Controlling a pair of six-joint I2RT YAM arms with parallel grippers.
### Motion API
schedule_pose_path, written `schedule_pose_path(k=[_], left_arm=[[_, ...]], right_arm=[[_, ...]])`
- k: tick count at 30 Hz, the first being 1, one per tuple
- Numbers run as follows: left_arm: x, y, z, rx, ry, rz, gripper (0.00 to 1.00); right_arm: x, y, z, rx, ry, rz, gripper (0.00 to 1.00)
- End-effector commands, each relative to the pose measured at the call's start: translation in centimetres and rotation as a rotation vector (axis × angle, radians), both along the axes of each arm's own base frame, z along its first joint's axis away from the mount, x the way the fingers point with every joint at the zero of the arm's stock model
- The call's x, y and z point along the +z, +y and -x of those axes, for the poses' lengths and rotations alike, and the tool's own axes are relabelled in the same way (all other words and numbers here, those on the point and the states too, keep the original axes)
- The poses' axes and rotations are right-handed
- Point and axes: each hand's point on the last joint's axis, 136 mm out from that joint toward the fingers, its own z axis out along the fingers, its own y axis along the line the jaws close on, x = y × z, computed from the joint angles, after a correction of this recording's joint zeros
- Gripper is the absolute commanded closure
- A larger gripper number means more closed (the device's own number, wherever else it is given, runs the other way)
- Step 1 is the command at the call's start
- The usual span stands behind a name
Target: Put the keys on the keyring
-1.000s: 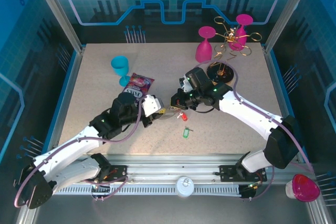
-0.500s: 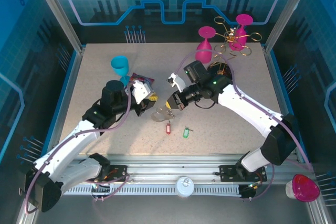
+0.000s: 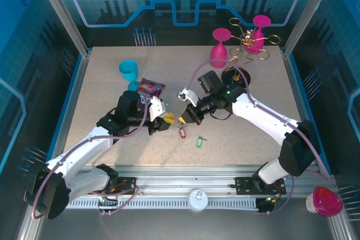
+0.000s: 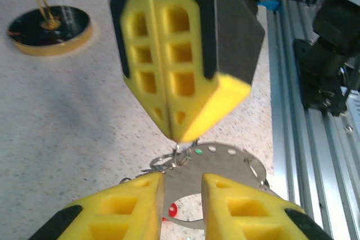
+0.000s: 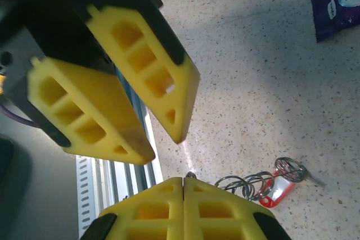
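Left wrist view: right tool [image 4: 179, 134] clenched on the ring chain of the red-tagged key [image 5: 277, 190]; left tool [image 4: 183, 181] parted, grey keyring [image 4: 225, 164] just beyond its tips; green-tagged key [image 3: 198, 141] lies on the surface [image 3: 95, 94] near the right tool.

Purple snack packet [image 5: 336, 4] lying on the speckled table, cut off by the frame edge: large white letters beginning "FO". The smaller print beside them is too blurred to read.
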Motion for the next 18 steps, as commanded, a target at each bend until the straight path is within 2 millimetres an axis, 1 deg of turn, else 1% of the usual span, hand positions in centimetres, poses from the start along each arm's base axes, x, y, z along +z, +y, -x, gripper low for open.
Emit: schedule_pose_path(k=[1,6,10,18], left_arm=[[-0.3,-0.7,1.1,-0.089,-0.01,0.039,0.74],[-0.6,-1.1,1.6,-0.131,-0.002,0.048,0.73],[-0.6,-1.3,1.5,-0.134,-0.005,0.051,0.74],[-0.5,-1.5,1.5,-0.151,0.001,0.062,0.79]], right_arm=[[1.0,0.5,0.4,0.051,-0.02,-0.073,1.0],[1.0,0.7,0.5,0.064,-0.013,-0.089,1.0],[1.3,1.0,0.9,0.078,-0.011,-0.106,1.0],[1.3,1.6,1.3,0.101,-0.003,-0.119,1.0]])
